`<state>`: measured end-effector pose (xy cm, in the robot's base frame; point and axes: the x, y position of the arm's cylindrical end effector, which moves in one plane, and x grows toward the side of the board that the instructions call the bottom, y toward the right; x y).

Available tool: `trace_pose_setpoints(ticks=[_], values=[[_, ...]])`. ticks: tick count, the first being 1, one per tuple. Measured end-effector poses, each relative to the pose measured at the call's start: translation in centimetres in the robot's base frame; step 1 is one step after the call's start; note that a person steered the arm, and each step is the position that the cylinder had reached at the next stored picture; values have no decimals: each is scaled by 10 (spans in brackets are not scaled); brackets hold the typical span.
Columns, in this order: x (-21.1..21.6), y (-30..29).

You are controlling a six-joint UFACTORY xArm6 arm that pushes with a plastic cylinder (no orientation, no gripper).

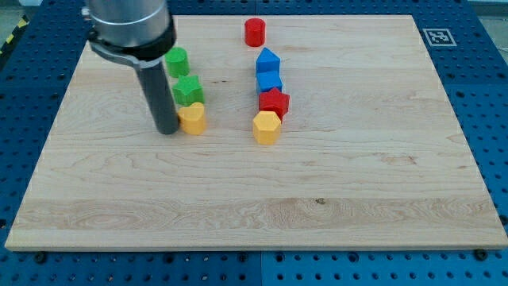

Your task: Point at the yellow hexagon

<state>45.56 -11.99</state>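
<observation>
My tip (168, 130) is set on the wooden board (357, 183), touching or just beside a yellow heart-like block (193, 118); nothing is held. The yellow hexagon (267, 127) is seen well apart to the view's right, below a red block (274, 102).

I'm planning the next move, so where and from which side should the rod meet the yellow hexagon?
There is no claw, so contact rather than grip. The yellow hexagon has the red block touching its top edge, while its left, right and bottom sides look free. My tip sits to its left, beside the yellow heart-like block, so coming at its left face is probably simplest.
</observation>
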Motion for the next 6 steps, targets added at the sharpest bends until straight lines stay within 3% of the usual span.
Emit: trace_pose_setpoints(ticks=[2, 3, 4, 6], values=[[14, -7], [55, 3], [77, 72], [47, 228]])
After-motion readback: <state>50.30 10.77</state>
